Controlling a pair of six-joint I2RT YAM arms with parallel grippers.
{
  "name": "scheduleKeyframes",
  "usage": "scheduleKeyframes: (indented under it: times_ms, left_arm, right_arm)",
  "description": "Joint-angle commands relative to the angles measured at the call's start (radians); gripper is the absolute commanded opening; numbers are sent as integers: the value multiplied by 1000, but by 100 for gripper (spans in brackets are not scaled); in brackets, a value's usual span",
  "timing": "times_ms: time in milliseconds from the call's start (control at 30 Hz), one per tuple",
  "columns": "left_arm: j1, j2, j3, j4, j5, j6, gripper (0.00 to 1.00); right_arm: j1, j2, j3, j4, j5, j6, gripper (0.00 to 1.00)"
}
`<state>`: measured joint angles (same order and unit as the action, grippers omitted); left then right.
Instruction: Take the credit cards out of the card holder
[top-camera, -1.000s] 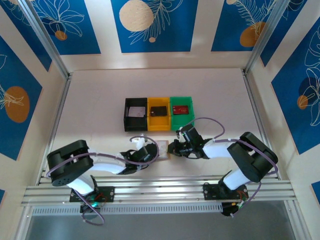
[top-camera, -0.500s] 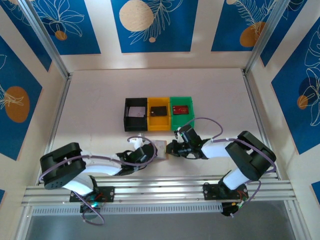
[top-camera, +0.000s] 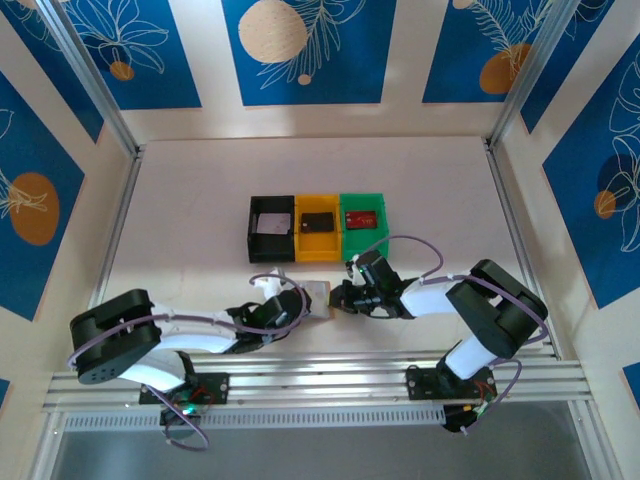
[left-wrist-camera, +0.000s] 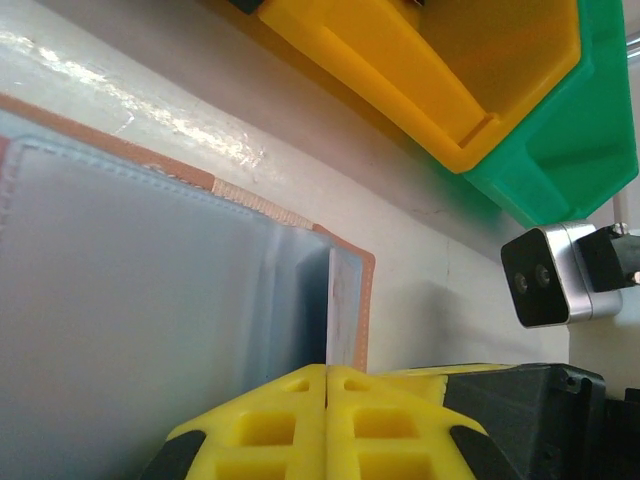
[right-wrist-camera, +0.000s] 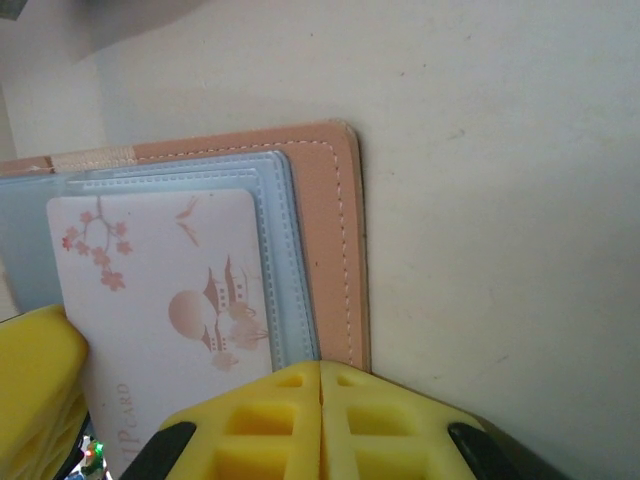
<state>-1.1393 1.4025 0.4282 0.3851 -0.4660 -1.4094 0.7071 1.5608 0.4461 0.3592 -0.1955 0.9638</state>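
Observation:
The tan card holder (top-camera: 319, 298) lies open on the table between both grippers. In the left wrist view its tan-rimmed cover lies flat and a grey-blue pocket page is held up in the seam of my left gripper (left-wrist-camera: 327, 372), which is shut on it. A white credit card (right-wrist-camera: 160, 300) with pink blossoms sits in a pocket. My right gripper (right-wrist-camera: 320, 368) is shut, its tips over the holder's tan edge (right-wrist-camera: 345, 250). Other credit cards lie in the bins: a pale one (top-camera: 270, 226), a dark one (top-camera: 318, 221) and a red one (top-camera: 361, 218).
Black (top-camera: 254, 228), yellow (top-camera: 318, 250) and green (top-camera: 380, 232) bins stand in a row just beyond the holder. The yellow bin (left-wrist-camera: 400, 70) and green bin (left-wrist-camera: 560, 150) loom close above the left gripper. The right wrist camera (left-wrist-camera: 545, 272) faces it. Aluminium rails line the table's sides.
The left arm's elbow has swung left and lower while its gripper stays at the holder. The right gripper has edged slightly left. Both jaws stay shut.

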Motion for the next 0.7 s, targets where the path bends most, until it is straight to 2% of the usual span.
scheduleKeyframes:
  times_ms: [0, 667]
  left_arm:
    - [-9, -35, -17, 15, -24, -24, 0]
    - [2, -81, -50, 12, -31, -28, 0]
  right_arm:
    - [22, 62, -29, -138, 35, 9, 8]
    - [37, 65, -33, -126, 43, 17, 8]
